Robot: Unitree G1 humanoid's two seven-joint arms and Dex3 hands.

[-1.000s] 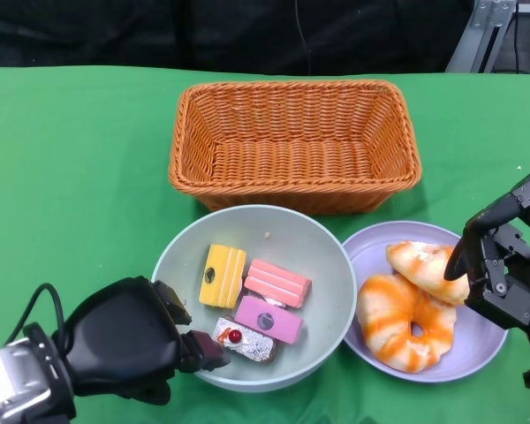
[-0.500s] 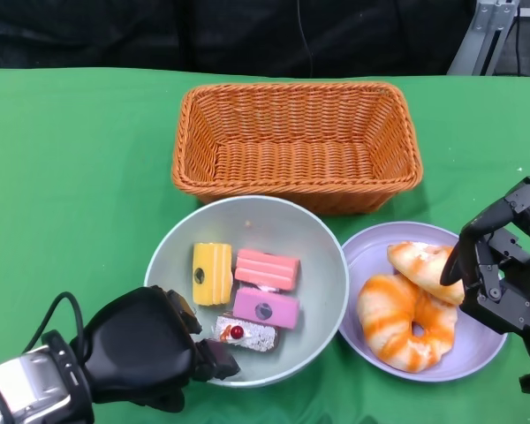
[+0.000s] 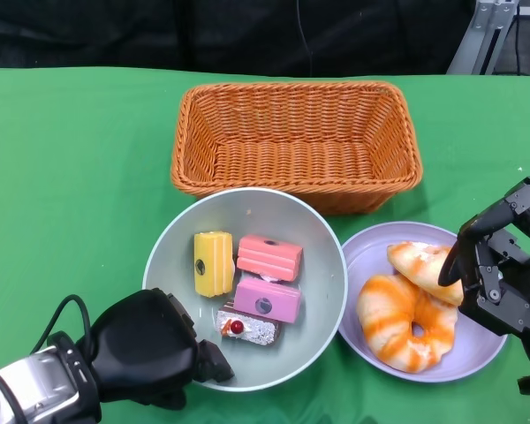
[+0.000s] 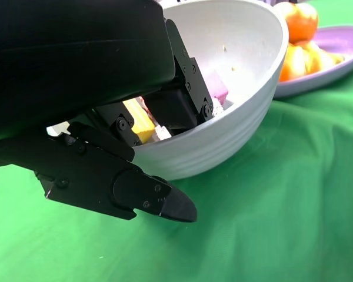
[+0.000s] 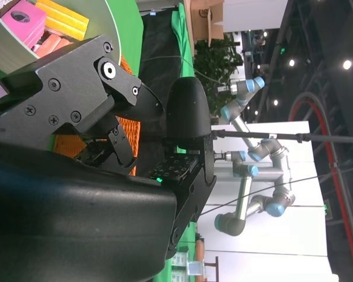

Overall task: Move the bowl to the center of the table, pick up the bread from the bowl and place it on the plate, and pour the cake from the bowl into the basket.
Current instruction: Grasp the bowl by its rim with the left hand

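Observation:
The pale grey bowl is at mid-table, just in front of the wicker basket. It holds a yellow cake, a pink one, a purple one and a chocolate slice with a cherry. My left hand is closing on the bowl's near-left rim. In the left wrist view the fingers straddle the bowl wall, and it rests on the cloth. Two orange-striped breads lie on the lilac plate. My right hand hovers at the plate's right edge, holding nothing.
The basket is empty and its front wall nearly touches the bowl's far rim. Bowl and plate sit rim to rim. Green cloth covers the table, with free room to the left. A metal frame stands at the back right.
Nudged by my left hand, the bowl has edged toward the basket, and the cakes have shifted slightly inside. The right hand has stayed put.

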